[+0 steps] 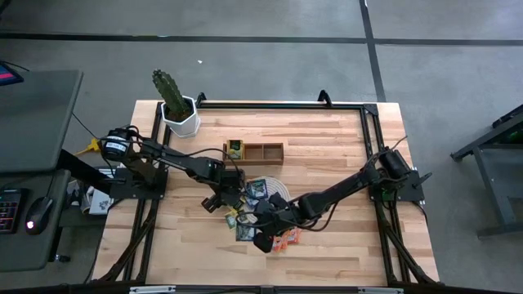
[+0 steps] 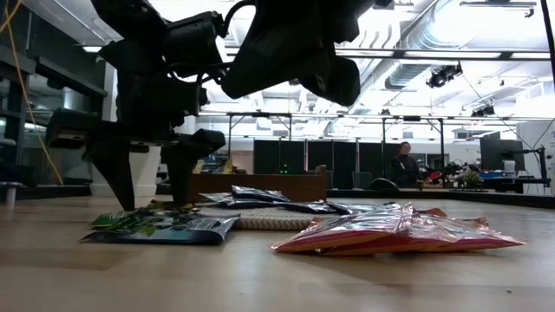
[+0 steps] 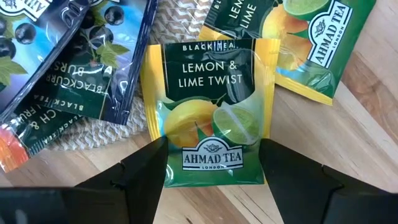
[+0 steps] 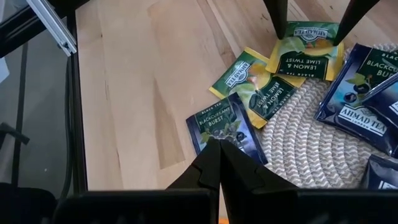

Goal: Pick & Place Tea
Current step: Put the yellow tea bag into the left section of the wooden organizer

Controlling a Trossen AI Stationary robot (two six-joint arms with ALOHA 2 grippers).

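Several tea sachets lie on and around a round woven mat point(image 4: 298, 149). A yellow-green sachet point(image 3: 211, 118) lies flat, its far end on the mat's edge. My left gripper point(image 3: 212, 171) points down at it, open, one finger at each side edge. A second yellow-green sachet point(image 3: 311, 43) lies beside it. My right gripper point(image 4: 219, 152) hangs shut above a dark blue sachet point(image 4: 221, 127) without touching it; in the low view it point(image 2: 334, 82) is well above the table. Orange-red sachets point(image 2: 399, 234) lie on the wood near the front. My left gripper's open fingers point(image 3: 146, 171) come from above and stand at the two side edges of the yellow-green sachet point(image 3: 171, 155), near its end that lies on the wood. Whether they touch it I cannot tell. The sachet lies flat.
A brown wooden tray point(image 1: 265, 152) stands at the back of the table with a yellow-green sachet point(image 1: 235, 148) in its left compartment. A cactus in a white pot point(image 1: 178, 114) stands at the far left corner. Bare wood lies toward the left and near edges.
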